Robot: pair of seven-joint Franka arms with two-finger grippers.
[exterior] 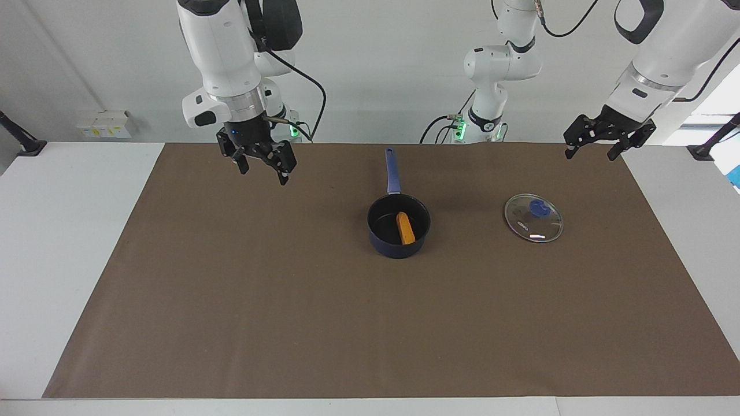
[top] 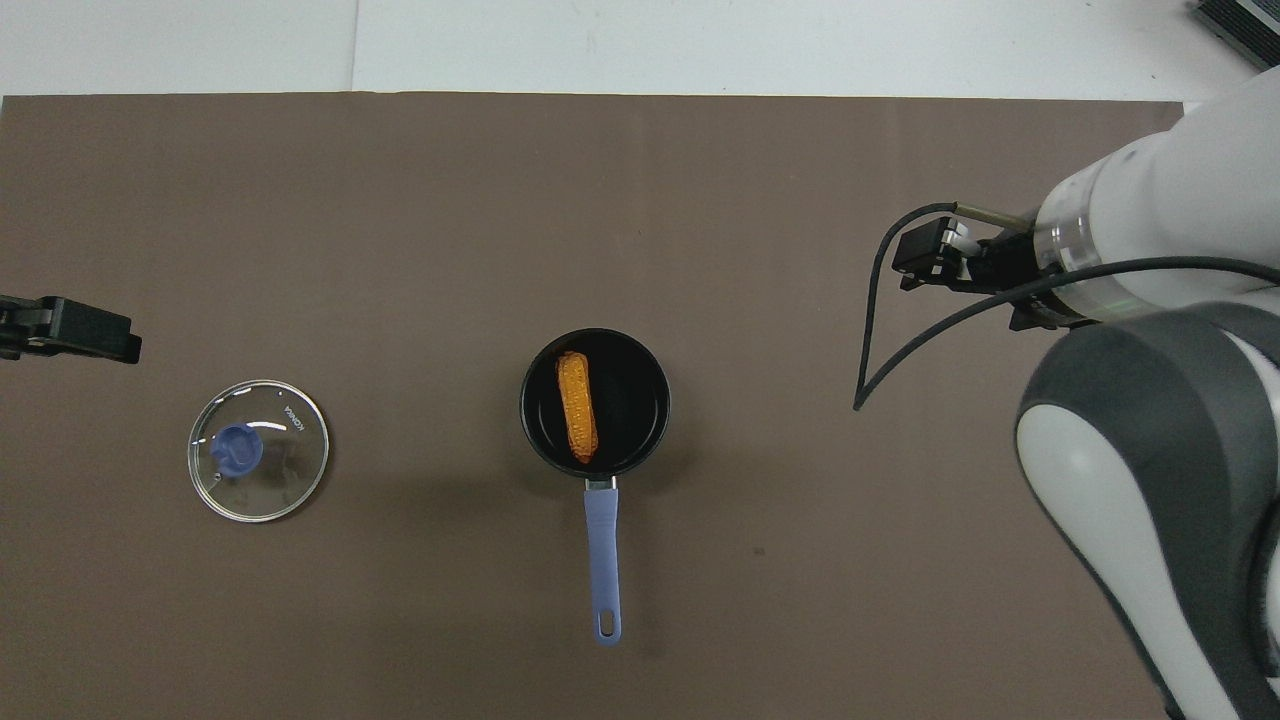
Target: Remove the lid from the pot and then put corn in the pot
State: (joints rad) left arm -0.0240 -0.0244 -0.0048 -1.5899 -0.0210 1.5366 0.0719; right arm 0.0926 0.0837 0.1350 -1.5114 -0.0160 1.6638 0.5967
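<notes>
Inside the round black-lined pot [exterior: 398,226] lies bumpy corn [exterior: 405,227] (both end effectors parted, empty).

Evenly, brightly lit from above — soft, faint shadows under the pot [exterior: 398,226]; small white glare on the lid [exterior: 533,218] glass; daylight at one window edge; sharp throughout — no visible blur.
</notes>
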